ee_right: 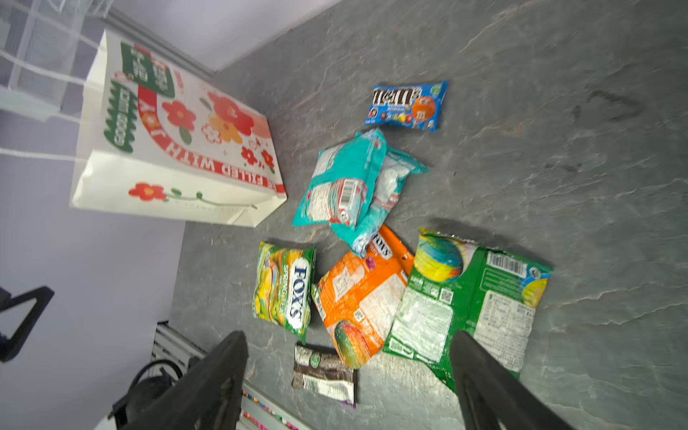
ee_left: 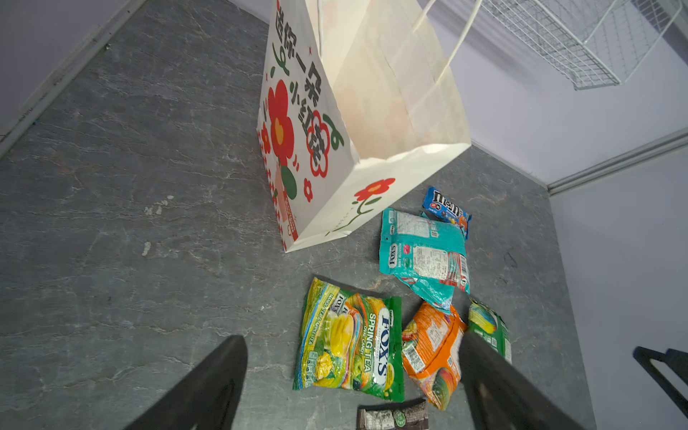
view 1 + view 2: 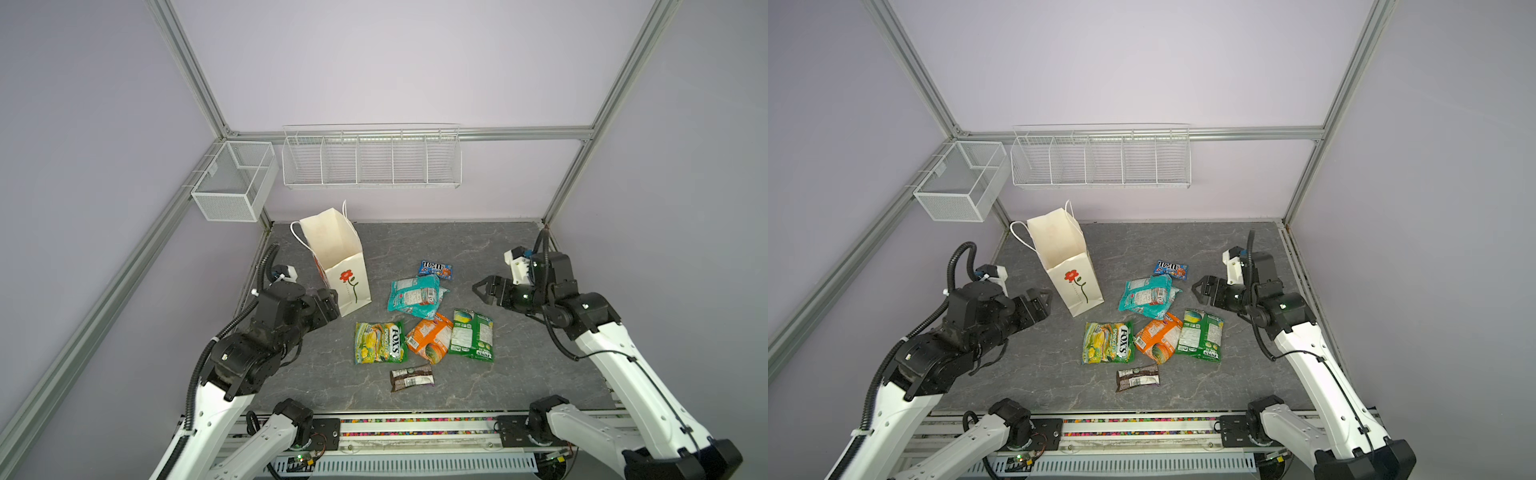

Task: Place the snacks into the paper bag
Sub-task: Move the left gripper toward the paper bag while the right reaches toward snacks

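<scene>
Left end effector (image 2: 353, 338) and right end effector (image 1: 348, 335) are hovering released and empty; we are targeting a crinkly edge of the FOX'S bag (image 3: 379, 343), near the paper bag (image 3: 353, 286).

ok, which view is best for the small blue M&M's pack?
Right wrist view: the small blue M&M's pack lies whole, large, logo readable. Left wrist view shows the pack smaller, at an angle. In both top views it is tiny.

Lilac walls (image 3: 415, 62), grey stone-look tabletop (image 3: 478, 257), mesh basket (image 3: 235, 183), wire rack (image 3: 372, 162).
</scene>
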`<state>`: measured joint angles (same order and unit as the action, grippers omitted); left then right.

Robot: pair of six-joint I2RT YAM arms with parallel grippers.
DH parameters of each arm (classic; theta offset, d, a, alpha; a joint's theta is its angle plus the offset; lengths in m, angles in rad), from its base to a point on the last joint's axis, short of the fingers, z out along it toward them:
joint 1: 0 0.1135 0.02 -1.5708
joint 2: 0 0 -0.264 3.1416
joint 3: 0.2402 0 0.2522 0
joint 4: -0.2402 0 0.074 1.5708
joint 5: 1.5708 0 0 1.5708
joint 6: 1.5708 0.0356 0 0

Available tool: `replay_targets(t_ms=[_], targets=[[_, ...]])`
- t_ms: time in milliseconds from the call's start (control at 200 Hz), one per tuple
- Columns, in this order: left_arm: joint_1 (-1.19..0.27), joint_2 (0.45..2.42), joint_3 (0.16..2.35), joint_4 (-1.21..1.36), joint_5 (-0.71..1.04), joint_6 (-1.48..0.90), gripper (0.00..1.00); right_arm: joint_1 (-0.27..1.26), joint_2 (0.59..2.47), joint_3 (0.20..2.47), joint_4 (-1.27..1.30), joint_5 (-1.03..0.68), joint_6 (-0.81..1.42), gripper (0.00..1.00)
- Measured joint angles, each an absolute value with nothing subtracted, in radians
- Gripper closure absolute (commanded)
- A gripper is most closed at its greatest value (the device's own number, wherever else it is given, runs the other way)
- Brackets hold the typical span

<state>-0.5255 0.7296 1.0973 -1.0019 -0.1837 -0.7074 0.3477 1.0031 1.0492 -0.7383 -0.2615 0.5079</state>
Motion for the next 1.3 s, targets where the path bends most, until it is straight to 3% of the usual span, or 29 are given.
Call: replay_targets(t_ms=[280,445,730,875,1105,1300], targets=[[-0.529,0.562,0.993,-1.021,-0.128,-0.756,0.12,0.586,0.895,0.924,-0.742,-0.211,0.56,0.12],[-0.529,0.569,0.984,-1.03,-0.099,-0.754,0.12,0.703,0.879,0.902,-0.76,-0.164,0.602,0.12],[-0.53,0.486,0.998,-1.104,-0.048,-0.756,0.12,0.862,0.848,0.891,-0.83,-0.012,0.709,0.12],[-0.53,0.448,1.018,-1.14,-0.047,-0.756,0.11,0.909,0.76,0.821,-0.795,-0.031,0.722,0.12],[-0.53,0.573,1.045,-1.088,-0.097,-0.747,0.07,0.913,0.744,0.814,-0.765,-0.019,0.694,0.12],[-0.498,0.875,1.277,-1.031,-0.186,-0.704,0.07,0.914,0.812,0.815,-0.732,-0.015,0.657,0.12]])
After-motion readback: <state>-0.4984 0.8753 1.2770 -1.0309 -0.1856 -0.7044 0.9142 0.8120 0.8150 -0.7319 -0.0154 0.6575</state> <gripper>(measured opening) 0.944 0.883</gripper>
